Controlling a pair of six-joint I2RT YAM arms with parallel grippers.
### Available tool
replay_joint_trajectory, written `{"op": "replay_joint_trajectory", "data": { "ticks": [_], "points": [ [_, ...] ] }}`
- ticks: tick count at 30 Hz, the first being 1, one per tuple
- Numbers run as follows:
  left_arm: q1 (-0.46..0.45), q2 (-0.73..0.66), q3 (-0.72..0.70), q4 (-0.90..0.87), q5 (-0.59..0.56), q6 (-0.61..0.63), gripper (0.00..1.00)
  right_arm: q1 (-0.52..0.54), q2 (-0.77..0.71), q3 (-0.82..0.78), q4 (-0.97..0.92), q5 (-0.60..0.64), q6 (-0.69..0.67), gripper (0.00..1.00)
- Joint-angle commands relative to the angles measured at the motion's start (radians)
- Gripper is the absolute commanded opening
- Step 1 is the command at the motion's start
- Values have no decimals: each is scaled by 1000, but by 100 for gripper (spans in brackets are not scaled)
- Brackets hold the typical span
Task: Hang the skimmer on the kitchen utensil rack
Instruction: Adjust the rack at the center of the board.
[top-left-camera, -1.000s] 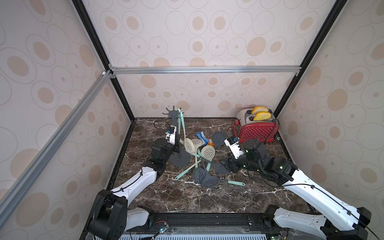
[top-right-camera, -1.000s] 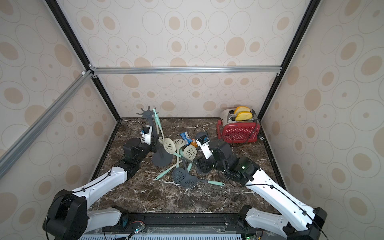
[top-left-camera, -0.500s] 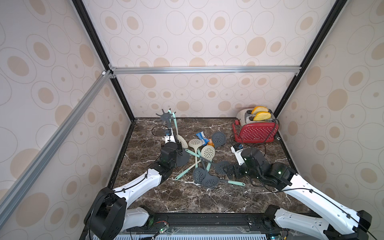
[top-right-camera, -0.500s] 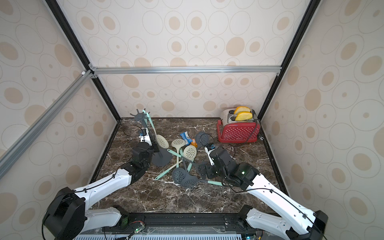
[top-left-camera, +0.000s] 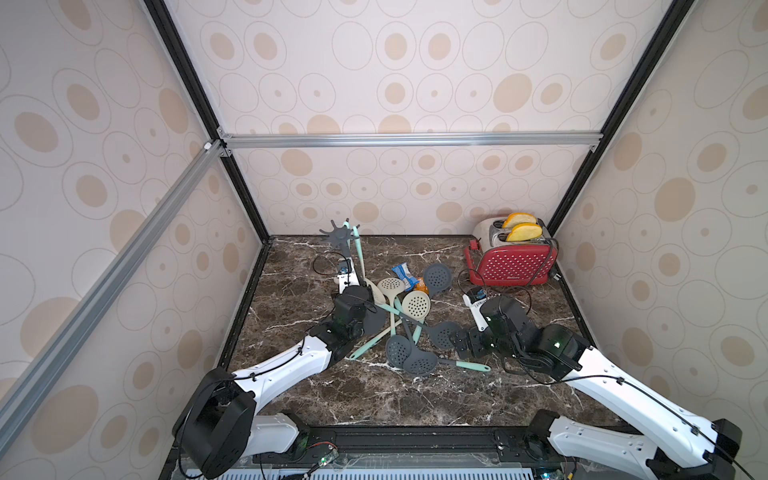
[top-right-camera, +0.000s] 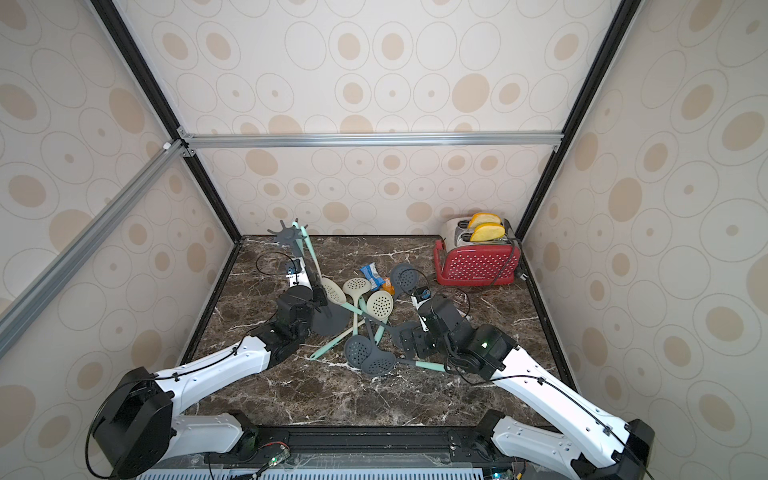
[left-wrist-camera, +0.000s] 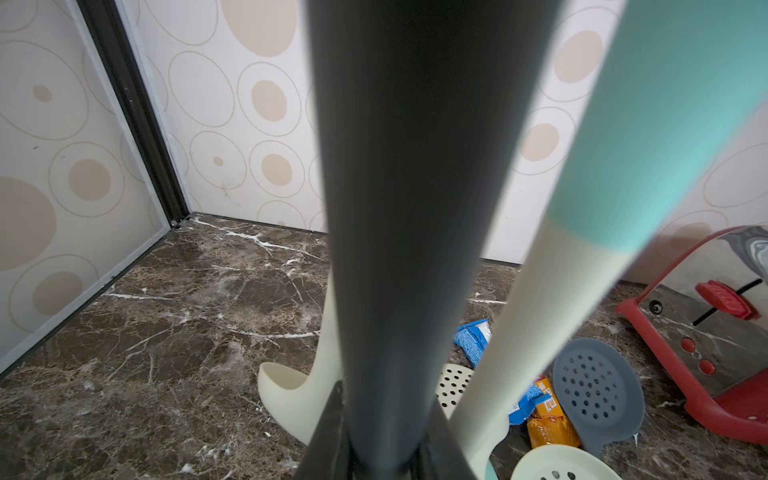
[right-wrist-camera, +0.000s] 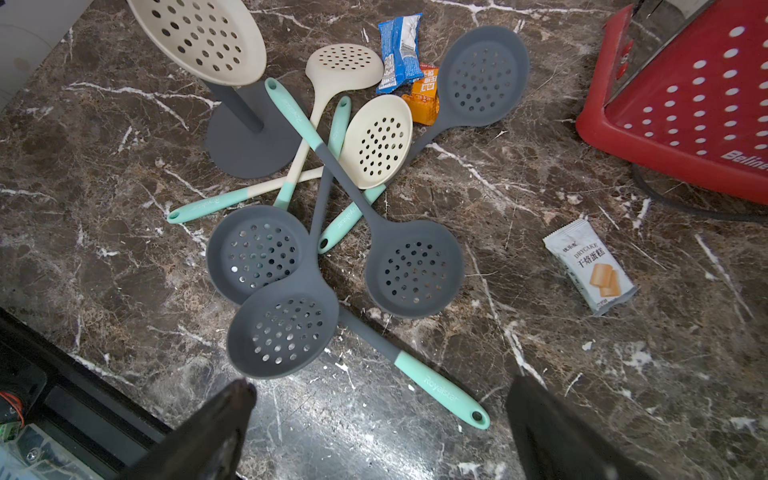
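The kitchen utensil rack stands at the back left in both top views, its star crown (top-left-camera: 338, 235) high and its round base (top-left-camera: 370, 318) on the marble. My left gripper (left-wrist-camera: 384, 453) is shut on the rack's pole (left-wrist-camera: 415, 208) well above the base. One cream skimmer (top-left-camera: 376, 291) hangs from the crown by its teal handle (left-wrist-camera: 673, 116). Several more skimmers lie crossed in a pile beside the base. The nearest, grey with a teal handle (right-wrist-camera: 286, 332), lies just ahead of my right gripper (right-wrist-camera: 380, 386). That gripper hovers open and holds nothing.
A red toaster (top-left-camera: 513, 259) holding bread slices stands at the back right, its cord trailing on the table. Blue and orange snack packets (top-left-camera: 403, 272) lie behind the pile, and a white packet (right-wrist-camera: 590, 266) lies to the pile's right. Enclosure walls close three sides.
My right arm has drawn back from the pile toward the front right and its jaws have spread wide. The rack swayed left, then came partly back, with my left gripper still on its pole.
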Motion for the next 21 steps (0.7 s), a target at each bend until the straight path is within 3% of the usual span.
{"op": "replay_joint_trajectory", "data": {
  "ticks": [1, 4, 10, 16, 21],
  "points": [
    [-19, -5, 41, 13, 57, -81, 17, -3, 8, -15, -15, 15, -8, 100],
    [-19, -39, 33, -21, 37, -62, 41, -3, 17, -15, -22, -4, -20, 100],
    [-19, -158, 6, -125, 18, -31, 69, -3, 33, -25, -10, -14, -3, 95],
    [-19, -348, -32, -394, -17, -55, 84, -5, 144, 30, -60, -26, -16, 85],
    [-19, -514, -41, -689, -18, -145, 99, -20, 282, 84, -47, -137, -102, 81]
  ]
}}
